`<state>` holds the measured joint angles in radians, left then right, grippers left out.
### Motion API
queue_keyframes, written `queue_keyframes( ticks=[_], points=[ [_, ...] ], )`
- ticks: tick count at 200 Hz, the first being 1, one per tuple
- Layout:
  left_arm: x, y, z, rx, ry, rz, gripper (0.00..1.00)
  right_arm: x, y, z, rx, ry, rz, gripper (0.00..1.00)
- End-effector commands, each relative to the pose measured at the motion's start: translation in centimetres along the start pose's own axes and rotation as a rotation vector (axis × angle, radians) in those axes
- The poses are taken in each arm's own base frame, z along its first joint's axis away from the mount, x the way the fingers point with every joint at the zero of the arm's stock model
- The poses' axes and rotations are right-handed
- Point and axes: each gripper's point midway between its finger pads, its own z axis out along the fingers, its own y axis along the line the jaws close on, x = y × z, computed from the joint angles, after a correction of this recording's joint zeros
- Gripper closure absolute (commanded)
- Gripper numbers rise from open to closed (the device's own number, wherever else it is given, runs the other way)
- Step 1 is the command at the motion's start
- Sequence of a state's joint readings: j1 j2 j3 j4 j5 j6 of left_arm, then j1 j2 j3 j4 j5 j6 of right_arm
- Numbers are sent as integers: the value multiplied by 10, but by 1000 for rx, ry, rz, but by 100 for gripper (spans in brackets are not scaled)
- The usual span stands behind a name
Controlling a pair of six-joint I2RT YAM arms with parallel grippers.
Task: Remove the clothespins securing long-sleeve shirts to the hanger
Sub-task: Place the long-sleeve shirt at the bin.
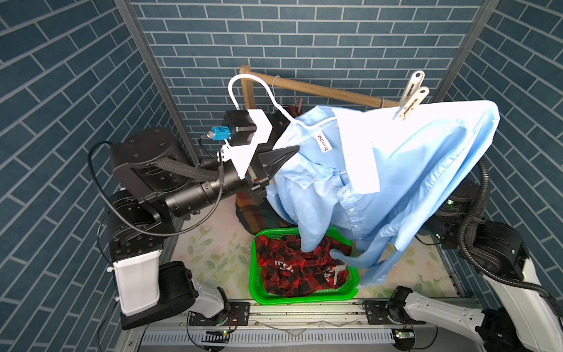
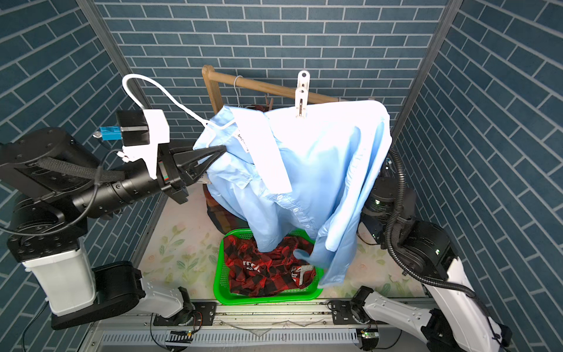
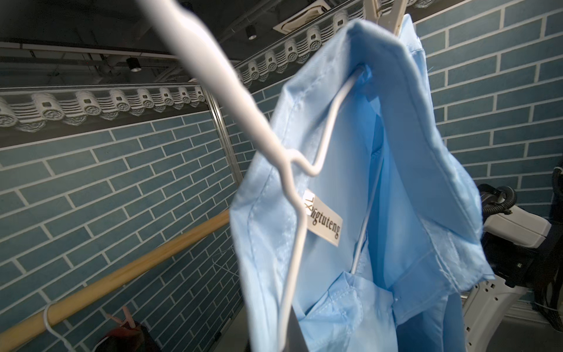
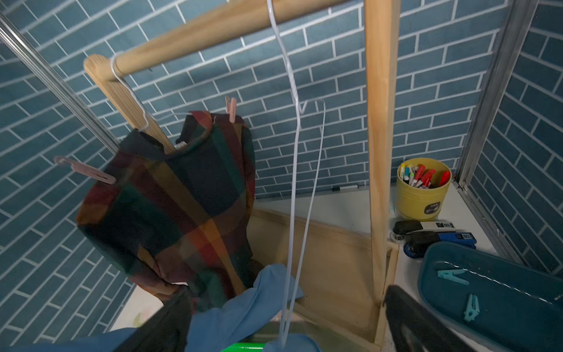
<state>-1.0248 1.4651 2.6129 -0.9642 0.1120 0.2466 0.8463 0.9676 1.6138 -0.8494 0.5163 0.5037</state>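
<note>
Clothespins show in three colours. One pale clothespin (image 1: 409, 96) stands upright at upper right of centre in both top views, clipped onto the shoulder of the light blue shirt (image 1: 396, 170), which fills the middle of those frames.

That shirt is on a white wire hanger (image 3: 213, 70), whose hook is in the air left of the wooden rail (image 1: 320, 88), not on it. The left gripper (image 1: 292, 151), at centre left, has its fingers closed on the shirt's other shoulder, where the hanger wire runs.

In the right wrist view, two pink clothespins (image 4: 231, 109) pin a dark plaid shirt (image 4: 170, 213), at centre left, to a second hanger on the rail. Two teal clothespins (image 4: 451, 275) lie loose in a dark blue tray (image 4: 502, 320) at lower right.

The right gripper (image 4: 286, 307) has its fingers spread wide at the bottom of that frame, with blue cloth and hanger wire between them.

A red-and-black check shirt (image 1: 292, 268) lies crumpled in a green basket (image 1: 253, 274) at lower centre of both top views.
</note>
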Motion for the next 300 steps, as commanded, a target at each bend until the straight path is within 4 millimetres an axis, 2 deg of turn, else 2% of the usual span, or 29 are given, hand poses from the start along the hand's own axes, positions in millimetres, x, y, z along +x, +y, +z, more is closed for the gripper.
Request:
queue_keyframes(
  ticks=[1,37,52,69,93,117,142,171,198,210,273,300],
  points=[
    [-23,16,-16,-87,-77,-19,100,8,3,5,-8,22,58,2],
    [-75,29,-35,-147,-285,-14,100,20,10,17,-20,54,59,3],
    [-91,29,-41,-136,-357,-24,100,25,12,22,-22,61,69,2],
    [-108,27,-46,-116,-432,-25,100,32,13,27,-20,77,80,3],
    [-127,34,-59,-158,-518,-1,100,37,15,31,-21,95,84,3],
    [-151,31,-77,-139,-636,3,100,37,18,34,-25,102,82,2],
    [-174,40,-99,-194,-750,10,100,38,26,40,-41,116,79,2],
    [-184,45,-105,-234,-814,25,100,43,36,50,-60,144,81,3],
    [-196,49,-123,-253,-883,12,100,47,41,54,-73,159,86,3],
    [-195,50,-124,-258,-883,3,100,47,43,56,-76,164,86,4],
    [-193,54,-124,-264,-877,-32,100,56,54,66,-106,202,89,5],
    [-179,57,-106,-291,-796,-26,100,59,55,67,-113,207,87,5]
  ],
)
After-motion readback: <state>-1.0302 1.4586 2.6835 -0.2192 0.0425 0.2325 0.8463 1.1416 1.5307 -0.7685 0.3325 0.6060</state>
